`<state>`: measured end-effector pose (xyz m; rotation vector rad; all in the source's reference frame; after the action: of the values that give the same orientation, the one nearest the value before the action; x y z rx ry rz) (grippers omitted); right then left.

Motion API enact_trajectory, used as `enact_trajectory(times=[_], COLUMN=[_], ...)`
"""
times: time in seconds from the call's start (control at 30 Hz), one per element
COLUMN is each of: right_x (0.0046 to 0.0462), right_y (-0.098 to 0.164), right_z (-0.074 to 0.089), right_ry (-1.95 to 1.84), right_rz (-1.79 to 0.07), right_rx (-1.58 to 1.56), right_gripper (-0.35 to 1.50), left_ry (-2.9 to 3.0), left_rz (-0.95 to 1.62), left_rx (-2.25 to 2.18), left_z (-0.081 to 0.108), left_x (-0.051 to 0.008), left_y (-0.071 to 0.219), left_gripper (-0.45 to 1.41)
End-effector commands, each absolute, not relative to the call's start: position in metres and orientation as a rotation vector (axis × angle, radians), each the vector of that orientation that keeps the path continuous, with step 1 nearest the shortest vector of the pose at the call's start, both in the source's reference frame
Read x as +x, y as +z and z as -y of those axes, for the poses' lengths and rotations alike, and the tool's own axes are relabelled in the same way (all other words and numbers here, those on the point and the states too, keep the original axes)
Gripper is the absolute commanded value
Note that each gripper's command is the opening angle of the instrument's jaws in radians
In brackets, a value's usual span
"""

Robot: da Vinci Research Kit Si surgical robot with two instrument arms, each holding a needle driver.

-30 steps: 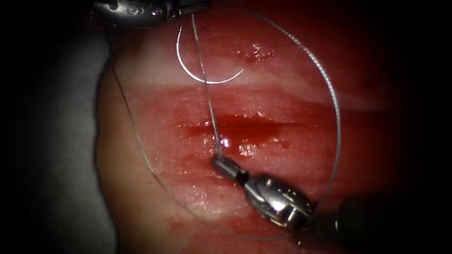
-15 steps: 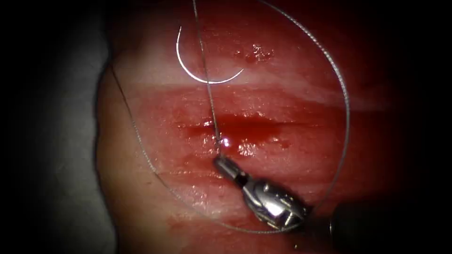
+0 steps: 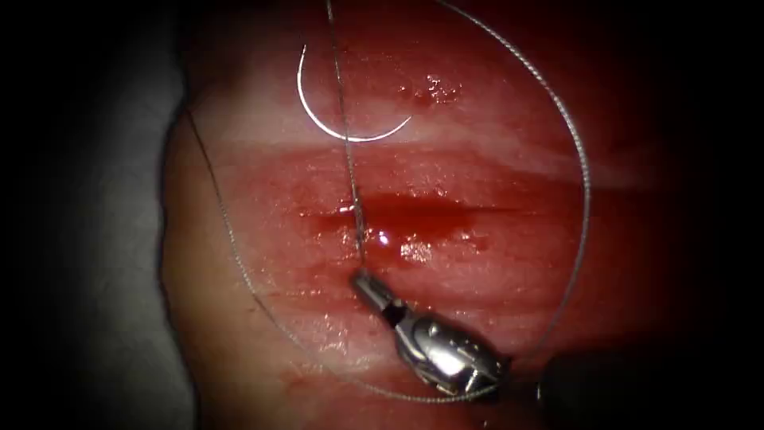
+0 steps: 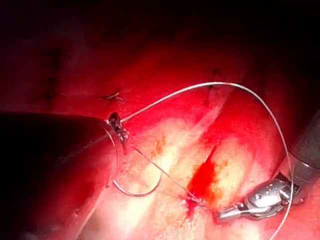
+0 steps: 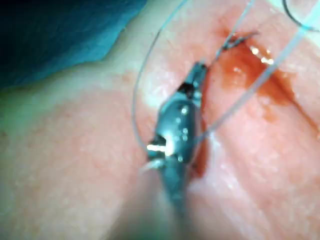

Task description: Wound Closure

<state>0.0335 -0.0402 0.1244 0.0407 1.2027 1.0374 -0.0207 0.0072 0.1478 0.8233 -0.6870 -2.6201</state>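
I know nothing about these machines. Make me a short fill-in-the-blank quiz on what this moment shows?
1. The right tool has its jaws shut on the ____.
2. The curved needle lies free on the ____, held by neither tool.
3. The red fluid pools in the ____.
4. The thread sweeps round the right tool in a wide ____.

Missing words: thread; tissue; cut; loop

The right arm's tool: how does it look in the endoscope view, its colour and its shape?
The right arm's tool is shiny silver metal: a slim tapered tip, then a thicker rounded wrist piece with small dots on it. Behind that it joins a dark, round shaft.
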Motion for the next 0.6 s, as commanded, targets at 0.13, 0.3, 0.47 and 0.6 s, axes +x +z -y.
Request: enact_trajectory(times=[0.13,0.3,0.47,0.6], right_x=[0.0326,0.0326,0.0332,0.0335], right_y=[0.1247,0.1241,0.1230,0.1219], right_z=[0.0418,0.0429,0.0446,0.0460], right_ry=[1.045,1.045,1.035,1.031], right_rz=[-1.190,-1.186,-1.190,-1.190], right_rx=[0.041,0.038,0.050,0.056], right_gripper=[-0.35,-0.35,-0.35,-0.35], left_ry=[-2.608,-2.586,-2.532,-2.464], left_rz=[0.691,0.706,0.739,0.761], left_rx=[0.788,0.708,0.594,0.487], left_z=[-0.0077,-0.0089,-0.0084,-0.0069], left_x=[-0.0216,-0.0226,-0.0244,-0.0263], left_y=[0.1482,0.1480,0.1487,0.1499], left_gripper=[-0.45,-0.45,-0.45,-0.45])
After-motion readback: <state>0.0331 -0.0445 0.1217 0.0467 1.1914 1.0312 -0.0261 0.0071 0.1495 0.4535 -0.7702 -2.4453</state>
